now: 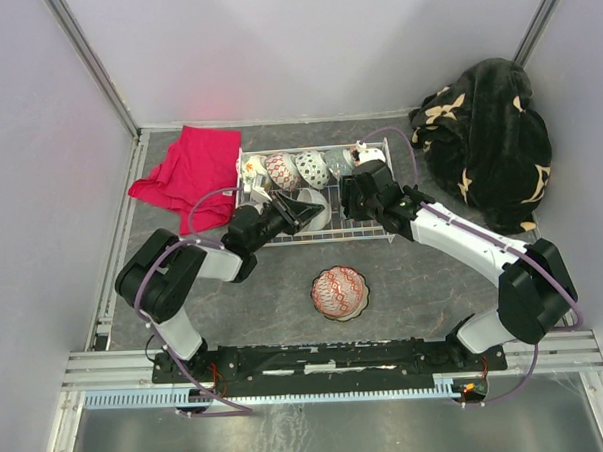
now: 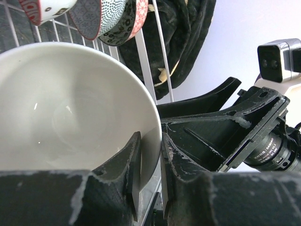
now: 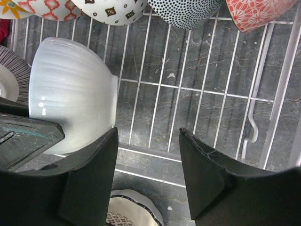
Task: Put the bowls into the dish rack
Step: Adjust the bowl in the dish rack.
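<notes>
The white wire dish rack [image 1: 327, 241] holds several patterned bowls [image 1: 297, 170] on edge along its back row. A plain white bowl [image 1: 319, 211] stands on edge in the front row. My left gripper [image 1: 299, 210] straddles its rim [image 2: 153, 117], and the jaws stand slightly apart, wider than the thin rim. The white bowl [image 3: 70, 106] shows ribbed on its outside in the right wrist view. My right gripper [image 3: 148, 141] is open and empty over the rack's front wires [image 3: 188, 92], just right of that bowl. A red patterned bowl [image 1: 339, 291] sits on the table in front of the rack.
A red cloth [image 1: 189, 171] lies left of the rack. A dark flowered blanket [image 1: 488, 143] is heaped at the back right. Grey walls close in the back and sides. The two grippers are close together over the rack's front half.
</notes>
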`<state>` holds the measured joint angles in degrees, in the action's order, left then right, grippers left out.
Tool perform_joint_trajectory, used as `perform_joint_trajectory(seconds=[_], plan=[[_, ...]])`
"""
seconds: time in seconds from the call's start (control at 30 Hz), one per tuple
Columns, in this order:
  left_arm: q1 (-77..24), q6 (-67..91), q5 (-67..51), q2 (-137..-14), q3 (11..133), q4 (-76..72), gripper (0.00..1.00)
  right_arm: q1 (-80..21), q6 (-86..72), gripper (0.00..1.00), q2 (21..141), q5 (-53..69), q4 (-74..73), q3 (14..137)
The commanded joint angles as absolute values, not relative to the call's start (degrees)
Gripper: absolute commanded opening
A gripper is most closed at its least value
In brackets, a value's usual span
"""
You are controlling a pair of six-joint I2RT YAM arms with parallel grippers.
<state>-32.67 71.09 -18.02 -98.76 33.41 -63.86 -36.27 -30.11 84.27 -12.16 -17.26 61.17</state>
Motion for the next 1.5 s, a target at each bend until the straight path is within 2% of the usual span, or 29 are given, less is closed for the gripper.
perform_joint_trajectory(seconds=[0.0, 0.33, 0.47, 0.67, 0.73, 0.9, 1.47], plan=[[-32.6, 72.2, -21.2, -97.6, 29.8, -55.8, 0.27, -36.5, -29.5, 0.63, 82.2, -13.1, -16.3, 63.4], [-32.4, 67.4, -19.5, -91.9, 31.3, -45.8, 0.27, -36.5, -29.5, 0.63, 82.3, -13.0, -16.3, 63.5], [-32.4, 62.9, -17.2, -87.2, 32.8, -37.0, 0.27, -36.5, -29.5, 0.63, 82.4, -12.8, -16.3, 63.6], [-32.5, 58.4, -15.9, -83.5, 35.9, -27.7, 0.15, -36.5, -29.5, 0.63, 82.2, -13.0, -16.3, 63.5], [-32.5, 57.3, -15.5, -82.5, 36.5, -26.0, 0.14, -36.5, -29.6, 0.63, 82.3, -12.9, -16.4, 63.5], [-32.6, 56.4, -14.9, -81.1, 36.7, -23.8, 0.21, -36.5, -29.6, 0.63, 82.4, -12.8, -16.3, 63.5], [-32.5, 55.5, -13.1, -77.3, 36.1, -21.0, 0.27, -36.5, -29.4, 0.63, 82.4, -12.7, -16.3, 63.6]])
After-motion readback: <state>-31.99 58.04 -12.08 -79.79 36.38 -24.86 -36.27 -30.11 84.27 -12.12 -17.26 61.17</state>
